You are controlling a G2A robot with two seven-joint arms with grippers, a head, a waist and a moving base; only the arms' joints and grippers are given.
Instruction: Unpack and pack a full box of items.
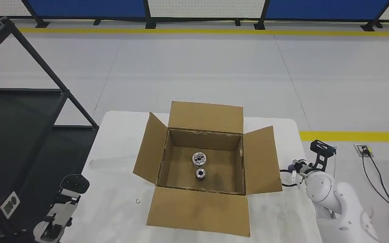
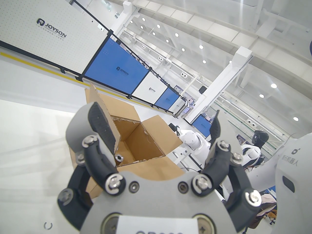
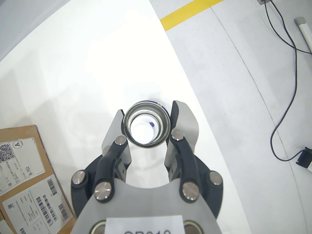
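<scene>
Right end effector (image 3: 147,120) clamps a shiny metal can (image 3: 136,113), seen from its wrist; left end effector (image 2: 156,120), spread, faces the box (image 2: 146,140).

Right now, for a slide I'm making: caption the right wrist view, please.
Right tool shut on a metal can over the white table, box nearby.

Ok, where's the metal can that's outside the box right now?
In the right wrist view, the metal can is clamped between the right arm's jaws, over the table just beyond the right flap of the box.
</scene>
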